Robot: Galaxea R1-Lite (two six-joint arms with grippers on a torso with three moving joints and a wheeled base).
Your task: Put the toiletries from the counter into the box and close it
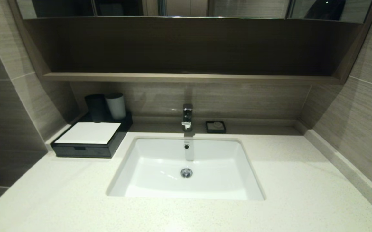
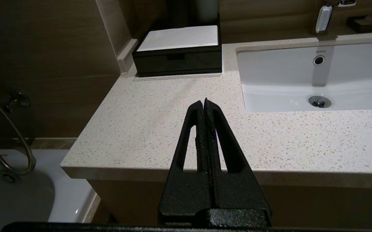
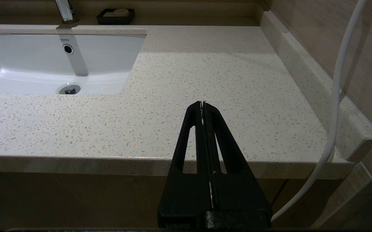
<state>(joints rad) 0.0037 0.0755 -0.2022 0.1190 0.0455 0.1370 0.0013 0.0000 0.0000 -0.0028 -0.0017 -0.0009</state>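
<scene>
Left claw [image 2: 205, 104] shut and empty over near edge of pale speckled stone table [image 2: 160, 106], low black white-topped box [image 2: 178, 48] straight ahead with drawer front closed, no packets visible; right claw [image 3: 202, 106] shut, farther off.

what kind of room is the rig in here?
Most likely a hotel bathroom: a white basin set in a speckled stone counter, a chrome tap, and a bathtub beside the counter.

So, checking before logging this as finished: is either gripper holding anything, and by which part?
Nothing is held. The left gripper and right gripper are both shut on nothing, at the counter's front edge.
</scene>
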